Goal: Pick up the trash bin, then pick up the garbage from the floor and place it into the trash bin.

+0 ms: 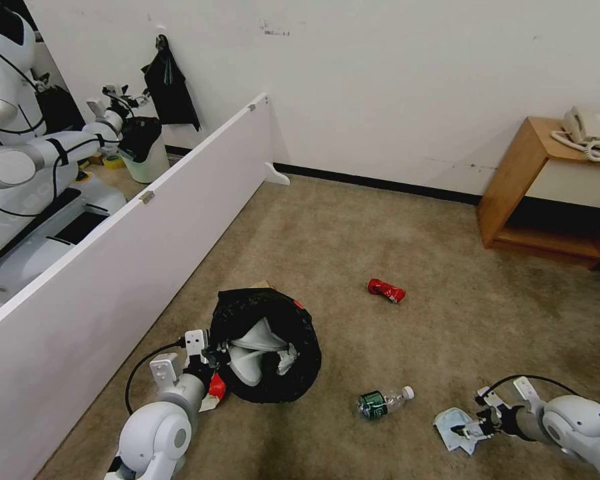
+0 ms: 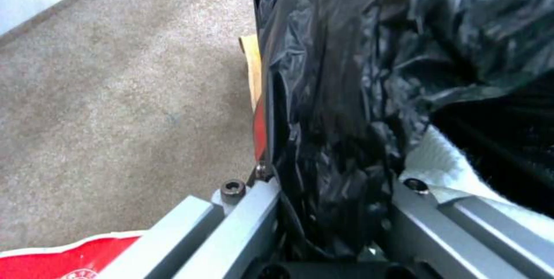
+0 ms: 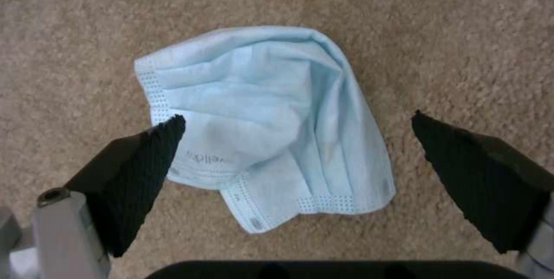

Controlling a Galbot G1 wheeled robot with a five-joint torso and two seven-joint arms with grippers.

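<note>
Jaws of left gripper [image 1: 210, 353] clamp the trash bin [image 1: 267, 347] rim and liner; bin holds white items. Right gripper [image 1: 461, 430] jaws spread, straddling light blue face mask [image 3: 265, 123] on carpet. Remaining judged: mask, green-labelled bottle [image 1: 383, 402], red can [image 1: 387, 291].

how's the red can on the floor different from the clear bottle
The red can is crushed and opaque; the clear bottle keeps its shape, with a green label and white cap. The can lies farther from the robot, the bottle nearer. Both lie on their sides on the carpet, untouched by either gripper.
</note>
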